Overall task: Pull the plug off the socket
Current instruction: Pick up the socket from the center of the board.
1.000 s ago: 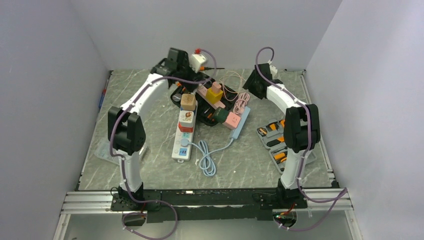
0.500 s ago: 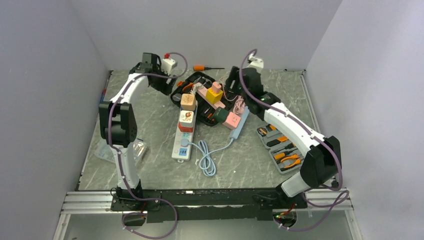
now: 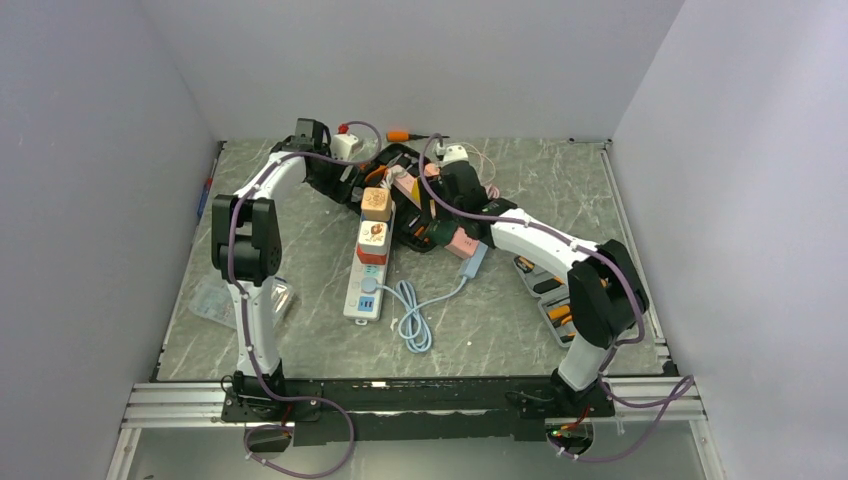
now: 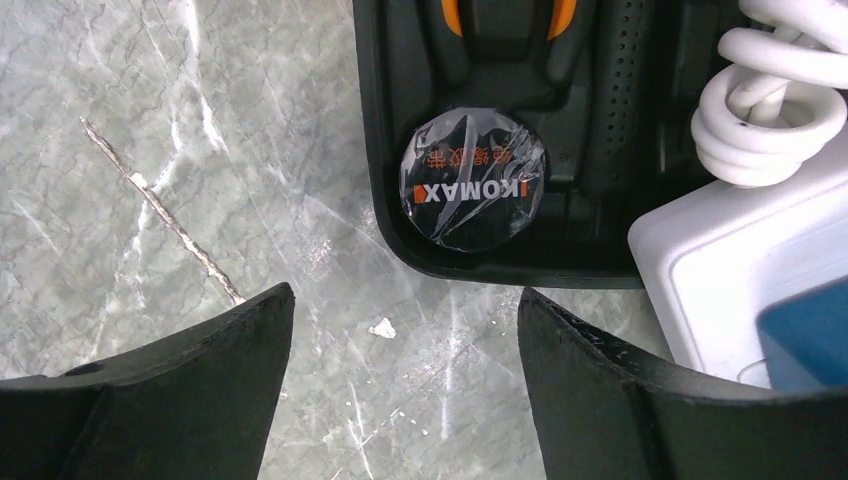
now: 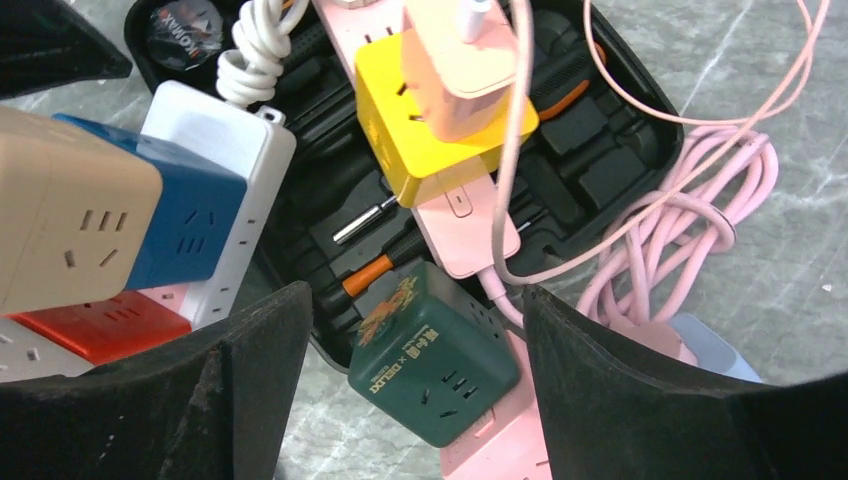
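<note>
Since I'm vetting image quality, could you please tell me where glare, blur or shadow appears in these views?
Top external: even, soft light, no hard shadows. Left wrist: the film over the KOMAX sticker glints, though its print still reads. Right wrist: the yellow cube is sharp, with no glare.

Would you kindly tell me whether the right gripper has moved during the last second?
Yes. In the top view the right gripper has swung left, from a spot to the right of the black tool case to above it.
</note>
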Controlling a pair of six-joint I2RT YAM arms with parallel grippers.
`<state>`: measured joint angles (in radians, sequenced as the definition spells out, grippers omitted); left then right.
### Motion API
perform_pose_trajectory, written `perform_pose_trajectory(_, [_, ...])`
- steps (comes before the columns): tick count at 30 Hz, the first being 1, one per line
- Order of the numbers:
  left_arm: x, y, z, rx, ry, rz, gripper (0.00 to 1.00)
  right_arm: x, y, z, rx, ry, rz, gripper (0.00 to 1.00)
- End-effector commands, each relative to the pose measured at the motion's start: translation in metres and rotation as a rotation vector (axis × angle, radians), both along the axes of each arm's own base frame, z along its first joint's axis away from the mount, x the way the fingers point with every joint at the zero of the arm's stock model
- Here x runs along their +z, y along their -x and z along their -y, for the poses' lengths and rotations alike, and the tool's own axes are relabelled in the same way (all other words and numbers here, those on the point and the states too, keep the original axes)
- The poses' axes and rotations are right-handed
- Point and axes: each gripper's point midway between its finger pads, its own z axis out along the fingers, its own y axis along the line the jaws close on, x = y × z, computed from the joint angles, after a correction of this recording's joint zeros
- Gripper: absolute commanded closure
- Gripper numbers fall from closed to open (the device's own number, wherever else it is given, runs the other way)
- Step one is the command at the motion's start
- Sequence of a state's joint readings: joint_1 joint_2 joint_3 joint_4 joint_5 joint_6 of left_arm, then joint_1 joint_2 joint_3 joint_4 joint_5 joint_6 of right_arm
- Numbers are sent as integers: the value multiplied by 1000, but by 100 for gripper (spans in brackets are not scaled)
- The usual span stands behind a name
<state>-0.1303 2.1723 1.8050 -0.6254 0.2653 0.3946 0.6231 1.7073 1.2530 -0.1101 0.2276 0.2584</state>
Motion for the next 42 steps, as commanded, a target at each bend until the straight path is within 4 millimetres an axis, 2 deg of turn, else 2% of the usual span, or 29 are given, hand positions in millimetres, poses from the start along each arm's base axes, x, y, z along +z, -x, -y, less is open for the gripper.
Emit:
perform_pose_trajectory(1, [21, -5, 5, -19, 27, 55, 16, 49, -7, -24, 45, -53, 139, 20])
perform_pose_trajectory(7, [22, -3, 2, -22, 26, 65, 16, 73, 12, 3, -84, -107, 189, 19])
perform_pose_trajectory(12, [21, -6, 0, -16, 20, 68, 17, 110, 32, 36, -196, -97, 271, 18])
perform_pose_trajectory(14, [21, -6, 1, -16, 22, 69, 17, 125, 41, 32, -148, -141, 295, 18])
perform_pose_trajectory(16, [22, -7, 1, -15, 23, 68, 17, 128, 48, 20, -79, -174, 284, 18])
perform_pose_trajectory(18, [24, -7, 1, -15, 23, 71, 16, 120, 49, 8, -49, -168, 238, 18])
perform_pose_trajectory(22, [32, -9, -3, -4, 30, 82, 16, 92, 45, -19, 8, -173, 173, 18])
perform_pose_trajectory(27, [43, -9, -9, 19, 55, 84, 16, 61, 15, -35, -12, -175, 120, 18])
perform_pose_trajectory(33, [50, -6, -15, 27, 58, 96, 15, 39, -28, -29, -73, -240, 54, 19])
perform_pose_trajectory(37, [50, -6, -16, 26, 57, 97, 15, 24, -47, -19, -99, -193, 55, 18])
perform_pose_trajectory(39, [49, -7, -17, 26, 57, 95, 15, 13, -55, -23, -83, -156, 52, 17])
perform_pose_trajectory(42, [50, -11, -16, 27, 60, 93, 15, 10, -66, -29, -48, -142, 98, 16])
